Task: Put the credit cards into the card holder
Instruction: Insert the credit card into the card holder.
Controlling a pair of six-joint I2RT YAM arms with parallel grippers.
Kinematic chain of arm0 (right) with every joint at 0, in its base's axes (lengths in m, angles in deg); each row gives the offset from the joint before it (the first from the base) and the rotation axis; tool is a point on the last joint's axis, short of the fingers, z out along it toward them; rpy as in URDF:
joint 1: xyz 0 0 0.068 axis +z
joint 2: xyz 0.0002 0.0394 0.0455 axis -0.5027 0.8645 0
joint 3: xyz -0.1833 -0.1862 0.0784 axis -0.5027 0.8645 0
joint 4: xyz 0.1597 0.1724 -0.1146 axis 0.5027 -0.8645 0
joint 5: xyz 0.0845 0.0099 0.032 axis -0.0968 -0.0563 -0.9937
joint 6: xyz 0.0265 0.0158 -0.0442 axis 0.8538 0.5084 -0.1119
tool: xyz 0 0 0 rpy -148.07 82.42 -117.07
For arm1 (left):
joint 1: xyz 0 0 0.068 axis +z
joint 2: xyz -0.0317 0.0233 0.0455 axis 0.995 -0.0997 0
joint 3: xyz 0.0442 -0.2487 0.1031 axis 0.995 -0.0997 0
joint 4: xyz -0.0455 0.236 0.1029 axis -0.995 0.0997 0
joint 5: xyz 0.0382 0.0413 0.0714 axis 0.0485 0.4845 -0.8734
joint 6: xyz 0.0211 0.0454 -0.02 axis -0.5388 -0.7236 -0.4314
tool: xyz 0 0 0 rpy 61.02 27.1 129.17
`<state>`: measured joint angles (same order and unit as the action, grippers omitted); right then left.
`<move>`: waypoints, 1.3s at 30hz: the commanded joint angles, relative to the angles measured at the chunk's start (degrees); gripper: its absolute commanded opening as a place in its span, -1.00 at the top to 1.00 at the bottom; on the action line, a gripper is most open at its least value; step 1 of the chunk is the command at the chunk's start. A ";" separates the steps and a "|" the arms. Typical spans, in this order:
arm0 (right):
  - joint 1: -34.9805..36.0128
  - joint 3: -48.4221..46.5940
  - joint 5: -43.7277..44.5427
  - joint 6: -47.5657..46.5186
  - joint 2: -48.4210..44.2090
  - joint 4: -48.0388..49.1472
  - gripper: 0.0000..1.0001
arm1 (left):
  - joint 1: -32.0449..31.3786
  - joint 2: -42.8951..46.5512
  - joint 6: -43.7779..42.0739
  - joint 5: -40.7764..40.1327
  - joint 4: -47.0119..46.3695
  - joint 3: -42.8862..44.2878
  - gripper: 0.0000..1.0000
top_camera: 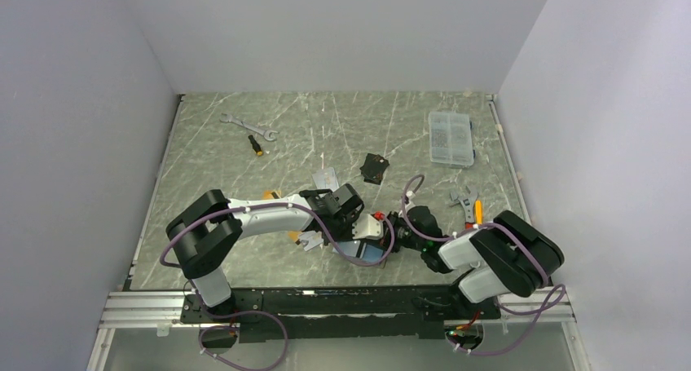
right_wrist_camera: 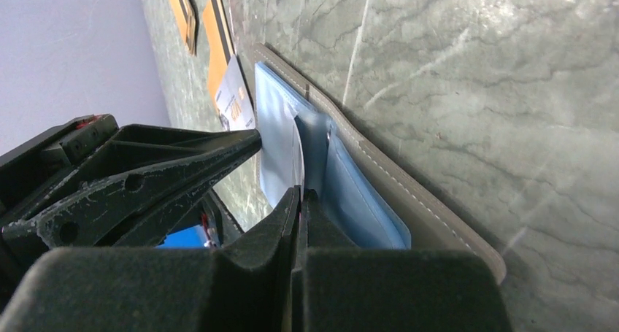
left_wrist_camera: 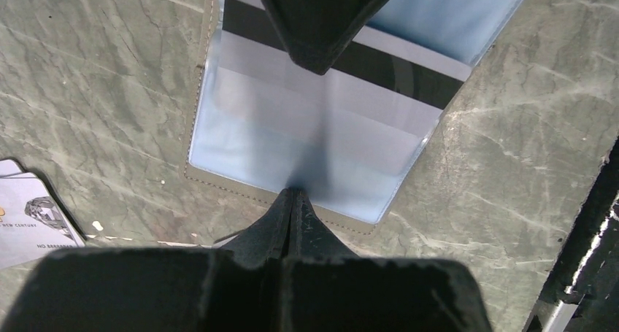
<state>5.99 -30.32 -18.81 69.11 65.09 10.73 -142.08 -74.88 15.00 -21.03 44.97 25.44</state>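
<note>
Near the front edge of the table (top_camera: 326, 126), between the clenched left tool (left_wrist_camera: 292, 201) and clenched right tool (right_wrist_camera: 299, 193), the card holder (left_wrist_camera: 233, 160) lies open, a black-striped credit card (left_wrist_camera: 409, 80) under its sleeve (right_wrist_camera: 365, 201), and either tip sliding sideways could, I reckon, drag the holder or crease that sleeve.

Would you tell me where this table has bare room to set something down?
Bare marble lies at the far middle, between the wrench and the clear compartment box, and along the table's left edge, outside the left arm. The near middle is crowded: the left gripper and right gripper meet at the card holder, credit cards beside it.
</note>
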 commanded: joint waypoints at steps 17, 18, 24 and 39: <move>1.96 -6.57 9.60 -7.73 -12.72 -29.99 -0.30 | 0.32 1.04 1.27 7.03 4.01 -0.49 1.00; 1.91 -7.00 9.94 -8.15 -14.31 -32.05 -0.31 | 0.32 1.00 1.21 6.94 3.81 -0.56 1.00; 2.07 -7.12 10.53 -8.67 -19.04 -37.19 0.14 | 0.32 1.44 1.30 5.53 2.37 -1.23 1.00; 5.62 -14.02 10.79 -9.23 -8.07 -34.04 1.00 | 0.32 1.07 1.23 5.44 2.06 -1.08 1.00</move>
<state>10.58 -41.55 -8.95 61.02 54.93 -24.00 -141.80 -74.20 16.07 -15.76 46.65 25.11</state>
